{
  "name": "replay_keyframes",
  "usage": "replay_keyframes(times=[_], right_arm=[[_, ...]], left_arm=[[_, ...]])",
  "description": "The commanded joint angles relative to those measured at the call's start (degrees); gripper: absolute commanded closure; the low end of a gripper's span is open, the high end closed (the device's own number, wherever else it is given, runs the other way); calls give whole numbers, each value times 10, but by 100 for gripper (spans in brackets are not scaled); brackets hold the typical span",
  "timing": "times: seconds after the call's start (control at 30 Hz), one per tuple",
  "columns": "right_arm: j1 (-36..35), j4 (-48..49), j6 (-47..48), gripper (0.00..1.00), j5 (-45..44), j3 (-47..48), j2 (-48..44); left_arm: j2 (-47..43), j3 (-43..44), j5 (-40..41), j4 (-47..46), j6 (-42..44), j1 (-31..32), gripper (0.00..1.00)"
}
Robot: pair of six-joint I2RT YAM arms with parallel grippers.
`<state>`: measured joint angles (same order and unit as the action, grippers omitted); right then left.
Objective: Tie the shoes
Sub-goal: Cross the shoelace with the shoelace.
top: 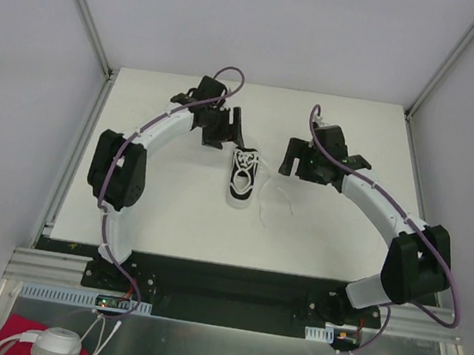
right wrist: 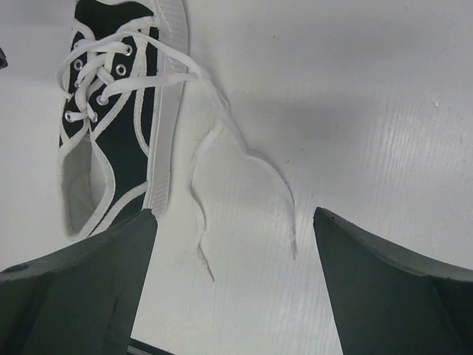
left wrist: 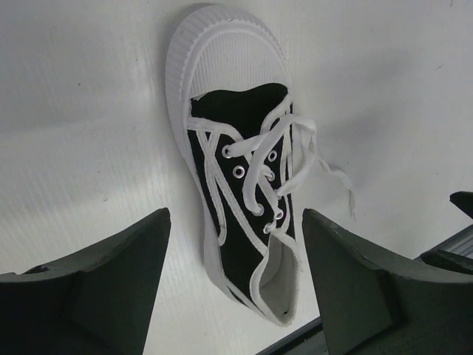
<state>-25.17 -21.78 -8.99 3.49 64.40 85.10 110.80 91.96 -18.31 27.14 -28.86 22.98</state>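
A small black sneaker (top: 243,178) with a white sole and toe rim lies in the middle of the table, toe away from the arm bases. It is untied. Its two thin white lace ends (top: 270,206) trail loose on the table to its right. My left gripper (top: 230,132) is open and empty just beyond the toe. In the left wrist view the gripper (left wrist: 235,216) frames the sneaker's (left wrist: 236,170) heel without touching. My right gripper (top: 290,161) is open and empty to the sneaker's right. In the right wrist view the gripper (right wrist: 235,216) hovers over the lace ends (right wrist: 247,159), with the sneaker (right wrist: 111,111) at upper left.
The white table board (top: 172,213) is enclosed by pale walls and metal corner posts (top: 84,11). A dark strip with the arm bases (top: 224,284) runs along its near edge. A red cloth and a white object (top: 56,346) lie below that at the lower left.
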Motion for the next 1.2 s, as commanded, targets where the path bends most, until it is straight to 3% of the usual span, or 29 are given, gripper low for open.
replay_keyframes(times=[0.0, 0.13, 0.37, 0.77, 0.9, 1.17], right_arm=[[4, 0, -16, 9, 0, -10, -41], [4, -5, -17, 9, 1, -5, -34], [4, -9, -16, 9, 7, -2, -27], [3, -11, -17, 10, 10, -8, -23], [4, -10, -17, 10, 11, -8, -21], [3, -7, -19, 10, 9, -13, -20]], left_arm=[[37, 61, -17, 34, 35, 14, 29], [78, 102, -3, 57, 49, 30, 37], [118, 142, 27, 85, 59, 54, 37], [157, 198, 75, 116, 72, 65, 48], [165, 204, 71, 116, 72, 68, 57], [139, 200, 73, 116, 63, 72, 86]])
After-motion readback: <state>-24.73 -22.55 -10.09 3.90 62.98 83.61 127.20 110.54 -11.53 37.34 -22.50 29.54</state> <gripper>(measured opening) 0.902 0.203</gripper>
